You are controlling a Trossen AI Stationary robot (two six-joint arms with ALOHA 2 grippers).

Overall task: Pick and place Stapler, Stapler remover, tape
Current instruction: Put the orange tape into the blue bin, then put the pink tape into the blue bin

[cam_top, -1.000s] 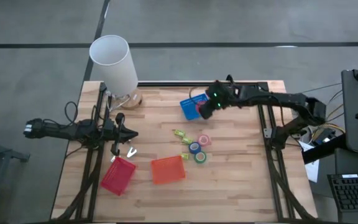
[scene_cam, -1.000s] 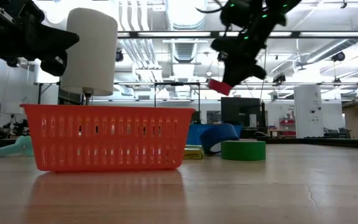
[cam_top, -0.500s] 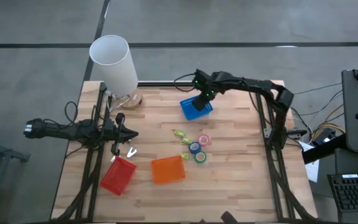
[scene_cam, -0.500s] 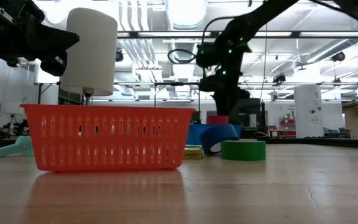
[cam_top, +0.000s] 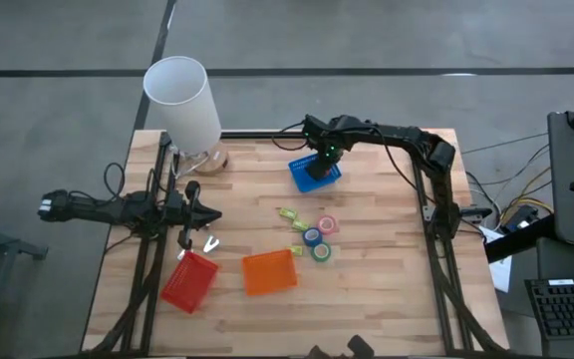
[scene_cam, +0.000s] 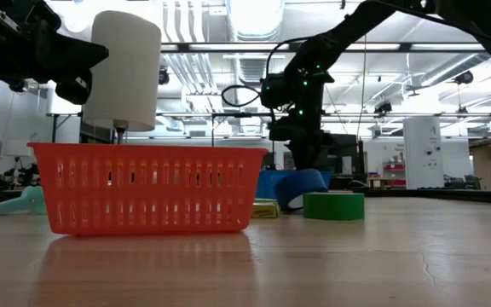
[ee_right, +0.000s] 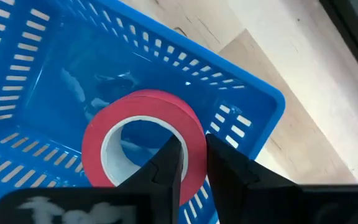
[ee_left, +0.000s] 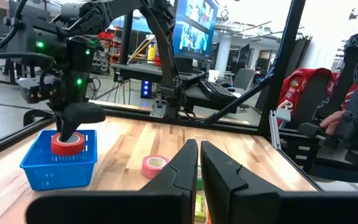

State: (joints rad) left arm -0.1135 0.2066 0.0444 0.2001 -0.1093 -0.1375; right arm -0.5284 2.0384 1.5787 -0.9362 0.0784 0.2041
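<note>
- Three plastic baskets share the wooden table (cam_top: 367, 289): nearest the low camera stand the orange basket (cam_top: 269, 271) and the red basket (cam_top: 189, 280), with the blue basket (cam_top: 315, 174) at the far side.
- Between them, near the table's middle, a green tape roll (cam_top: 321, 251), a blue tape roll (cam_top: 312, 237) and a pink tape roll (cam_top: 327, 225) lie close together beside small yellow-green items too small to identify.
- The left gripper (cam_top: 207, 214) waits over the table's left edge, its fingers pressed together on nothing.
- Farthest off, the right gripper (ee_right: 192, 163) hangs over the blue basket, pinching the wall of the red tape roll (ee_right: 143, 140) between its fingers; the roll sits low inside the basket.
- Judged from here, a lift before the fingers part fully could drag the roll back out, and a roll let go on its edge could wheel against the slotted wall.
- Whether the roll touches the basket floor cannot be made out, and no view shows a stapler or staple remover clearly; a pale teal object left of the orange basket is cut off in the low view.
</note>
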